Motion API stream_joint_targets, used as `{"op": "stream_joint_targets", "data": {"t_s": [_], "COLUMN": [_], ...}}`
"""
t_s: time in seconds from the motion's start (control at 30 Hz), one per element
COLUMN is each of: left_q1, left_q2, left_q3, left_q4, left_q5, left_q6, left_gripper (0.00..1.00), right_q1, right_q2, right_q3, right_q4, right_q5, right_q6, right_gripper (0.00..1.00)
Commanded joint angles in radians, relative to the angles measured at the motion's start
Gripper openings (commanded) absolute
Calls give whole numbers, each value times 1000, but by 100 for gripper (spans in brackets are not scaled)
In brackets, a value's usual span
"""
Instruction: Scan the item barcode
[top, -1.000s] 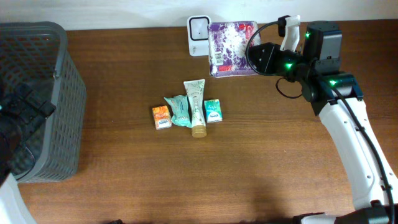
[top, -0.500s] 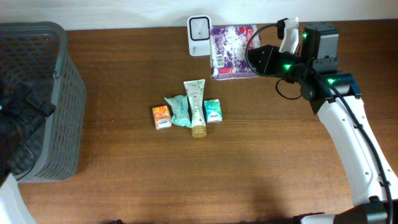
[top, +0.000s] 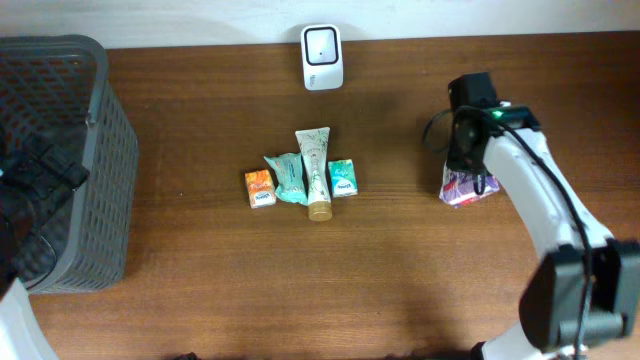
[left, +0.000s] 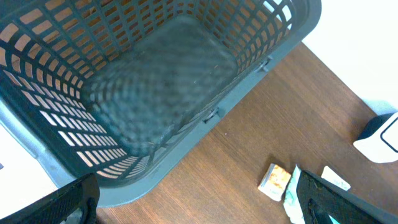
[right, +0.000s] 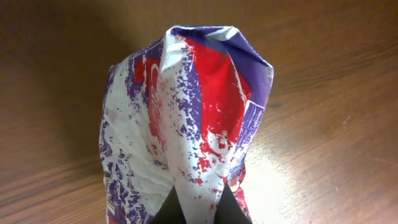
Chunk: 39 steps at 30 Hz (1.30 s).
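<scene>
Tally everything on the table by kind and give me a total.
Basket: 1
Scanner: 1
Small boxes: 2, orange box and green box
Cream tube: 1
Teal sachet: 1
Purple-and-red pouch: 1
Total: 7
</scene>
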Motion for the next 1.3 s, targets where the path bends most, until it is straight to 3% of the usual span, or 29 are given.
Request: {"op": "stream_joint_targets", "data": {"t_s": [0.0,0.07,0.1,0.2,0.37,0.43,0.6,0.67,0.73,0.77,0.83,0.9,1.1,1.17,1.27], "left_q1": [5,5,5,5,5,5,5,5,5,5,5,5,5,5,5], "left_q2": [0,0,0,0,0,0,0,0,0,0,0,0,0,0,0], "left_q3": [0,0,0,0,0,0,0,0,0,0,0,0,0,0,0], "left_q4": [-1,-1,-1,-1,-1,-1,-1,-1,-1,-1,-1,-1,-1,-1,-1], "left_q5": [-3,-3,-3,-3,-3,-3,-3,-3,-4,-4,-3,-3,-3,-3,-3], "left_q6": [-9,-9,-9,-9,-9,-9,-9,-9,-9,-9,-9,-9,-9,-9,-9], "left_gripper": [99,99,99,99,99,99,99,99,99,99,99,99,99,99,99], "right_q1": [19,48,70,149,255,253,99,-26,-122,-176,-247,-273,-248,-227,-182], "right_q2": [64,79,80,80,80,80,81,101,137,170,239,304,488,510,514], "right_q3": [-9,-9,-9,-8,105,185,332,309,300,300,300,300,299,298,296], "right_q4": [1,9,25,125,175,119,-16,-50,-76,-83,-106,-130,-177,-179,-167], "right_q5": [49,-3,-57,-314,-555,-565,-452,-460,-475,-559,-838,-948,-969,-969,-1032], "right_q6": [-6,-11,-14,-74,-77,-89,-138,-231,-251,-278,-444,-492,-532,-537,-534], "right_gripper": [14,36,41,45,93,100,97,83,78,74,74,75,66,50,8]}}
